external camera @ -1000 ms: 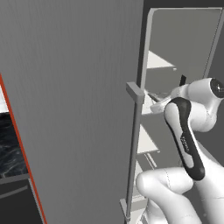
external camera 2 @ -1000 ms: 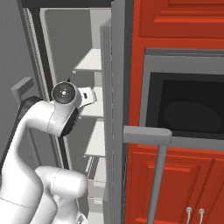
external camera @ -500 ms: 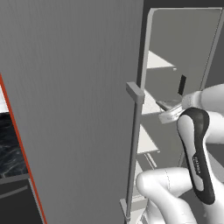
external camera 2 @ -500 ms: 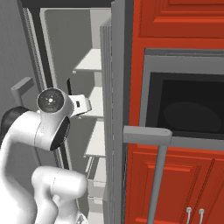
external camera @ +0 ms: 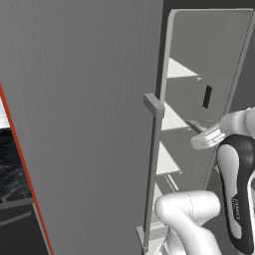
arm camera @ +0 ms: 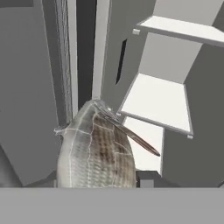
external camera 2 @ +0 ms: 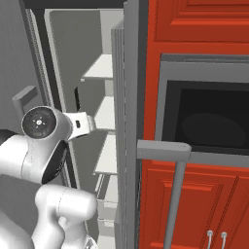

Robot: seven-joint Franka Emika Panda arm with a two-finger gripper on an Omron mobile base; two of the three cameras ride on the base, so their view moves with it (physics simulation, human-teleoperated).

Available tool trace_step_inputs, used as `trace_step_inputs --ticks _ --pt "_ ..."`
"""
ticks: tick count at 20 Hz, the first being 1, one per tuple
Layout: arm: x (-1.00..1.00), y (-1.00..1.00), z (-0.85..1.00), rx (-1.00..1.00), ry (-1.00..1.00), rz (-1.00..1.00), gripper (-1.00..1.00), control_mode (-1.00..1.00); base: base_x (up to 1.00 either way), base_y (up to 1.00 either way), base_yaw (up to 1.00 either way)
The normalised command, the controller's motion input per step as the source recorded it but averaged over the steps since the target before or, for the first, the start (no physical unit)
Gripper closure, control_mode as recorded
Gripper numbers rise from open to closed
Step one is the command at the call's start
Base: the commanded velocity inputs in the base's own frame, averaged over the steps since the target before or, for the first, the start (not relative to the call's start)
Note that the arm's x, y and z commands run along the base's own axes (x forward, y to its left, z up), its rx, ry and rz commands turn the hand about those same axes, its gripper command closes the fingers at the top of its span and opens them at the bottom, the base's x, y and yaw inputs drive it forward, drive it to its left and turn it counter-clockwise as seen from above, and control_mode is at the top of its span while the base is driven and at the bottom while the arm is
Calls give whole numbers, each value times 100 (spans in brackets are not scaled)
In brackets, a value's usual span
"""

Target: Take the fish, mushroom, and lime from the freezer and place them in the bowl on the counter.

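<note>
Fish [arm camera: 97,151] — grey-scaled, pinched in the pincer [arm camera: 98,181] — sits before the open freezer [external camera: 84,124] shelves; arm lettering too small to read.

A silvery-grey fish [arm camera: 96,153] with brown scale mottling is seen; the freezer [external camera: 84,124] is brushed grey, its shelves [arm camera: 157,103] pale, the cabinets [external camera 2: 194,194] red.

Pale freezer [external camera: 99,99] shelves [arm camera: 155,103], bare

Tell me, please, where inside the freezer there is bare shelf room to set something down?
In the hand view, the pale shelf beside the fish lies bare, as does the shelf above. It is crowded by the claw, where the fish fills the foreground.
</note>
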Motion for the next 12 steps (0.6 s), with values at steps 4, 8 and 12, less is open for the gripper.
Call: trace_step_inputs --ticks 4,8,12 --pt "-33 0 9 0 -3 0 100 100 -38 0 0" --pt "0 0 0 0 0 0 100 100 -74 11 0" --pt "0 0 0 0 0 0 100 100 -57 41 0"
